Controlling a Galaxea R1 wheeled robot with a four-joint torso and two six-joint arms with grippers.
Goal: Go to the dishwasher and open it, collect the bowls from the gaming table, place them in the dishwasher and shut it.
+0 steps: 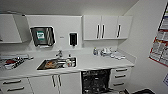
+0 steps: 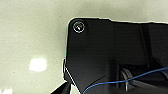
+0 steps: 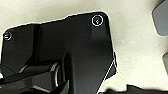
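The dishwasher [image 1: 96, 81] was seen standing open under the counter [image 1: 100, 63], its dark interior with wire racks exposed, low in the head view and right of centre. It was flanked by white cabinet doors [image 1: 57, 82] with black handles on its left and a stack of white drawers [image 1: 121, 77] on its right. Above and to the left of it, a steel sink [image 1: 57, 63] was set into the counter, with items of orange and pale colour lying in the basin, too blurred to be told apart. A tap [image 1: 59, 53] was seen behind the sink. A dish rack [image 1: 11, 62] was placed at the far left of the counter, and bottles and small white items [image 1: 107, 52] were grouped near the right corner. On the wall, a dark paper-towel dispenser [image 1: 42, 36] and a small black dispenser [image 1: 73, 39] were mounted, with white upper cabinets [image 1: 107, 27] to the right. A poster [image 1: 160, 47] was fixed on the right-hand wall.

In both wrist views the robot's dark plate was seen over pale speckled floor [image 2: 32, 37]. Whether either claw was spread or pressed together could not be told.
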